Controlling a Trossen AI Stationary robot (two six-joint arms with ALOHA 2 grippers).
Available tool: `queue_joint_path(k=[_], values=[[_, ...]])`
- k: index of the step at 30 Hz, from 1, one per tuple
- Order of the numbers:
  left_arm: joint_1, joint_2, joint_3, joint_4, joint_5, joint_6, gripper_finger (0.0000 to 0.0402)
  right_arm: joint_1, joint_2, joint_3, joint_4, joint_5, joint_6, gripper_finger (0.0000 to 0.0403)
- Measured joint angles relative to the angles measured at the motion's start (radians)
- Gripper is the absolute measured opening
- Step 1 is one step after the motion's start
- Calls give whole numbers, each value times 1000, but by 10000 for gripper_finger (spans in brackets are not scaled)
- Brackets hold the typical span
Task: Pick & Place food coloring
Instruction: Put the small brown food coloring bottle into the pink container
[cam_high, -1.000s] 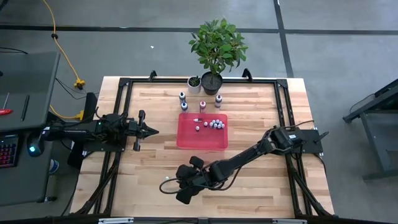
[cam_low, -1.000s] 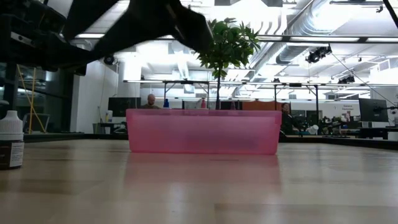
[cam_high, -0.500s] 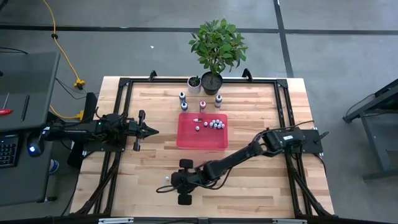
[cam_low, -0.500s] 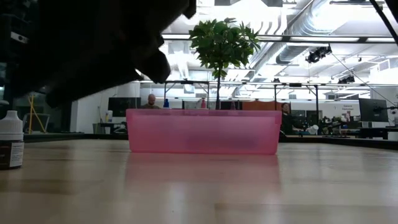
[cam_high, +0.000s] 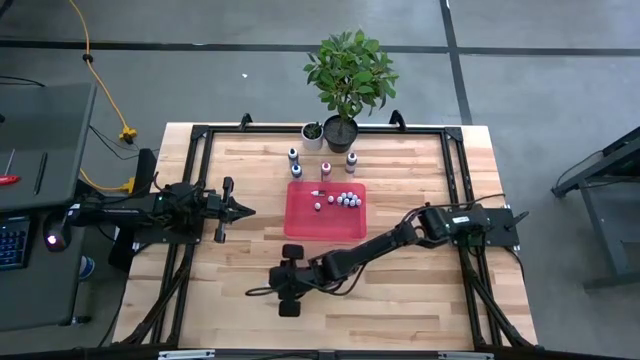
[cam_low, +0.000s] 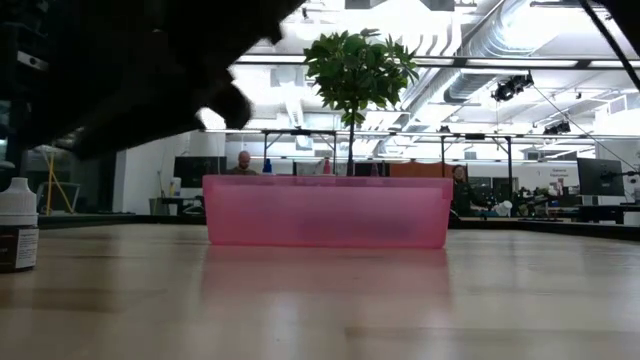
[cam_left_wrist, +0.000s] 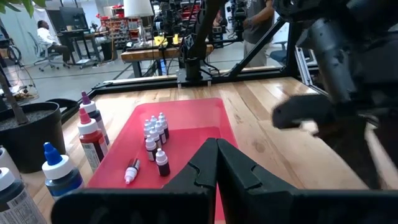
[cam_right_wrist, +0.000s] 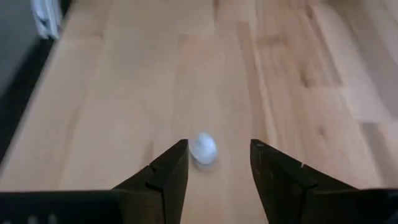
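Down low over the bare wood at the front of the table (cam_high: 420, 290), left of and nearer than the red tray (cam_high: 300, 228): right gripper (cam_high: 262, 291), at the end of an arm stretched slantwise from its base on the right side. Released, fingers (cam_right_wrist: 168, 171) partly open and pointing along the planks. Between them, closer to one finger than the other and touching neither: one tiny food coloring bottle (cam_right_wrist: 203, 149), whitish top toward the wrist camera, resting on the wood.

At table height, against the picture's left edge: a white-capped, dark-bodied bottle (cam_low: 17, 225) standing upright on the wood under the dark bulk of the arm. Cannot tell whether the same one as between the fingers.

Inside the red tray, toward its far right corner: a huddle of tiny bottles (cam_high: 346, 199), upright and close together. Apart from the huddle, one more upright (cam_left_wrist: 161, 163) and one lying on its side (cam_left_wrist: 132, 171).

Behind the tray, on the wood: four larger dropper bottles (cam_high: 296, 170) in a loose row. Beyond those, a leafy plant (cam_high: 350, 65) in a black pot and a small white pot (cam_high: 312, 134) just beside it.

On the left side of the table, well apart from the tray: left gripper (cam_high: 243, 210), clenched on nothing, fingers pressed together and aimed at the tray.
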Motion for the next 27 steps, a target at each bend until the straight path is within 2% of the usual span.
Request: queue_joint_path(k=[8, 27], values=[[0, 0, 0, 0, 0, 0, 0, -6, 106, 146, -31, -35, 5, 161], [0, 0, 0, 0, 0, 0, 0, -8, 118, 125, -42, -18, 77, 158]])
